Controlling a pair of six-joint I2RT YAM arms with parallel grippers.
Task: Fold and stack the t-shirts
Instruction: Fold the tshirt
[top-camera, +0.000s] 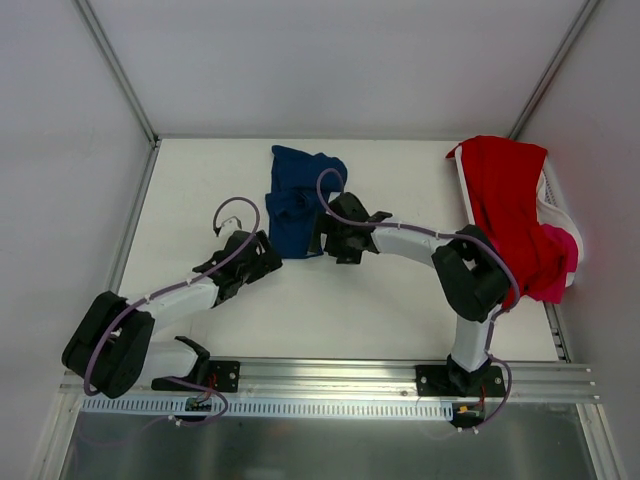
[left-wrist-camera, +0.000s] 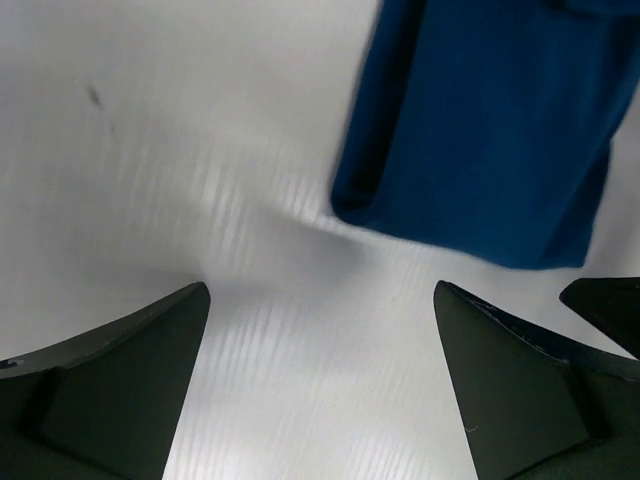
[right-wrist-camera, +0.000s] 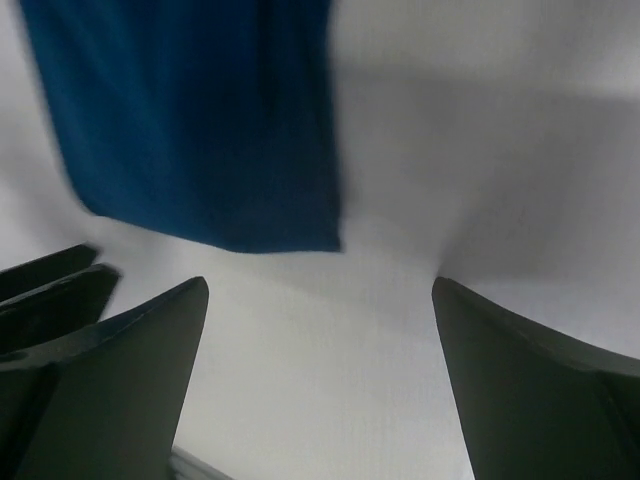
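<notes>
The navy blue t-shirt (top-camera: 300, 200) lies partly folded at the back middle of the white table. My left gripper (top-camera: 268, 252) is open and empty just off the shirt's near left corner. My right gripper (top-camera: 322, 238) is open and empty at its near right corner. In the left wrist view the navy shirt (left-wrist-camera: 480, 130) lies beyond my open left gripper (left-wrist-camera: 320, 380). In the right wrist view the shirt's corner (right-wrist-camera: 200, 120) lies beyond my open right gripper (right-wrist-camera: 320, 380). The red t-shirt (top-camera: 510, 200) drapes over the basket, and the pink t-shirt (top-camera: 560, 262) hangs below it.
A white plastic basket (top-camera: 556, 196) stands at the table's right edge under the red and pink shirts. Enclosure walls and metal posts surround the table (top-camera: 200, 180). The two grippers are close together; the right one's finger (left-wrist-camera: 610, 305) shows in the left wrist view.
</notes>
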